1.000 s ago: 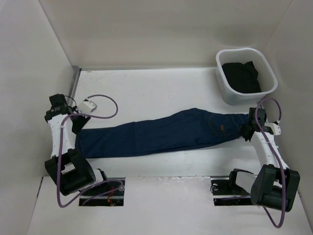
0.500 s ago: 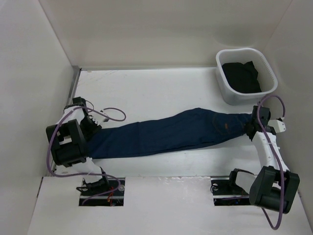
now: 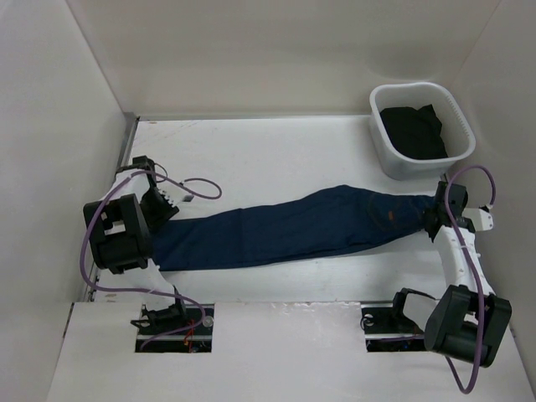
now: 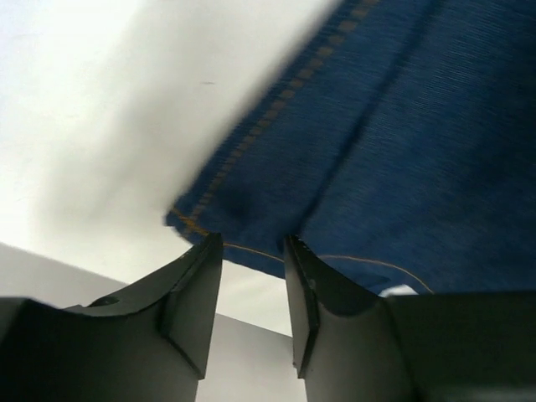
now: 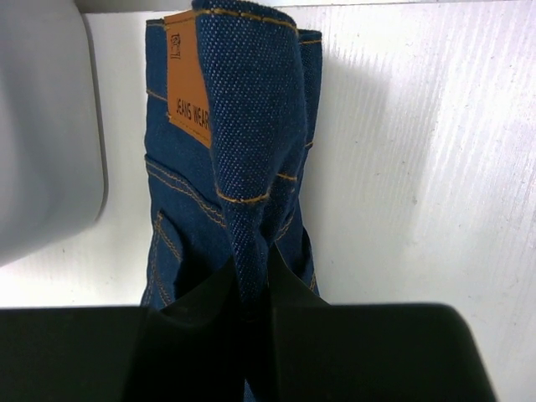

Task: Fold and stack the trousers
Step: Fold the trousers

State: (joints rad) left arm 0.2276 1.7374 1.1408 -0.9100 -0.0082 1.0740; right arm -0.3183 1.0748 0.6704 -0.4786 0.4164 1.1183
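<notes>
- L gripper (image 4: 253, 247): fingers apart w/ a narrow gap, nothing pinched. Leg hem of the trousers (image 3: 285, 230) lies right at the tips, w/ the cloth running away from it.
- R gripper (image 5: 251, 276): clamped on a bunched fold at the waist end, leather patch (image 5: 188, 79) just beyond the tips.
- Long axis: trousers stretched flat L–R across the table (image 3: 251, 151). Hems are at the L arm and the waist at the R arm. The waist end sits a bit farther back, near the white basket (image 3: 427, 166).
- Judgement: each arm sits at its own end. L is nearer the hems and prob. needs to close on them before any end-to-end fold along that axis.
</notes>
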